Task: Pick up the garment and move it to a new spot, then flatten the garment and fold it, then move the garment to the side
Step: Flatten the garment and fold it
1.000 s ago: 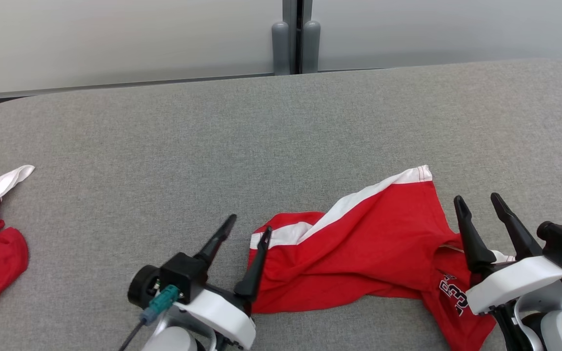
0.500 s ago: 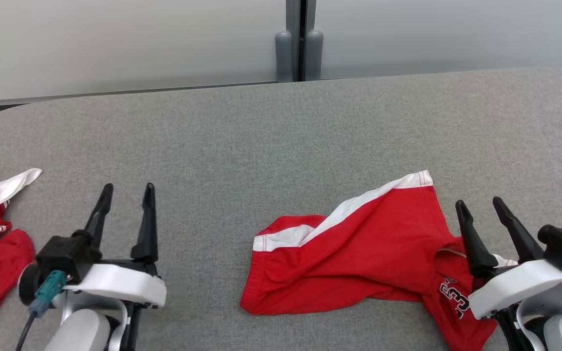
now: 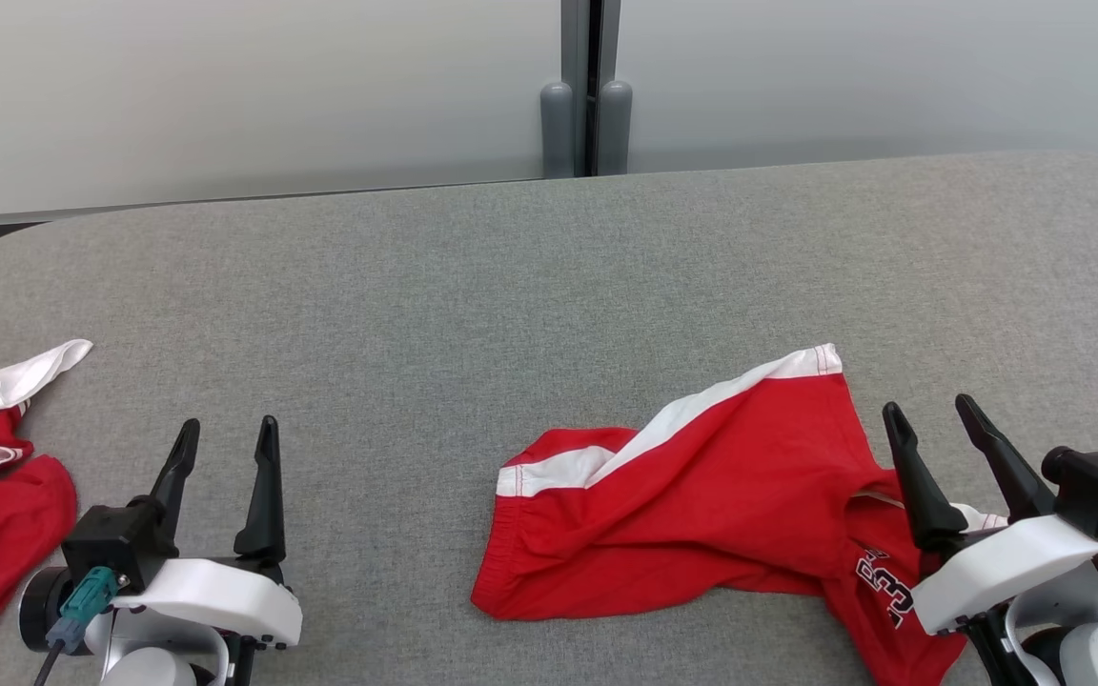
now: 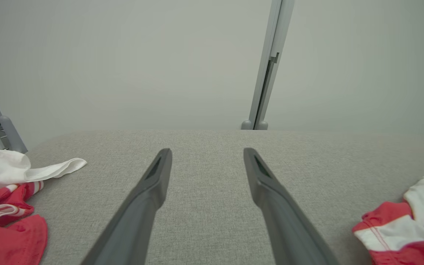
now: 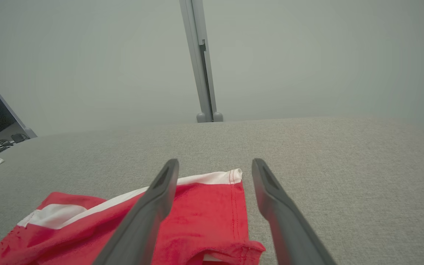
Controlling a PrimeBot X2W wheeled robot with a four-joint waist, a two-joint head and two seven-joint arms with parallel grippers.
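The left gripper (image 3: 229, 424) had quit the garment (image 3: 701, 495), rumpled at 5 o'clock, for 8 o'clock; the right gripper (image 3: 925, 406) hovered at its 3 o'clock end. Both spread, empty: flattening likely unfinished.

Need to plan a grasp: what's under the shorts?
The shorts lie on the grey table, which shows all around them. Their own folded layers hide anything between cloth and table.
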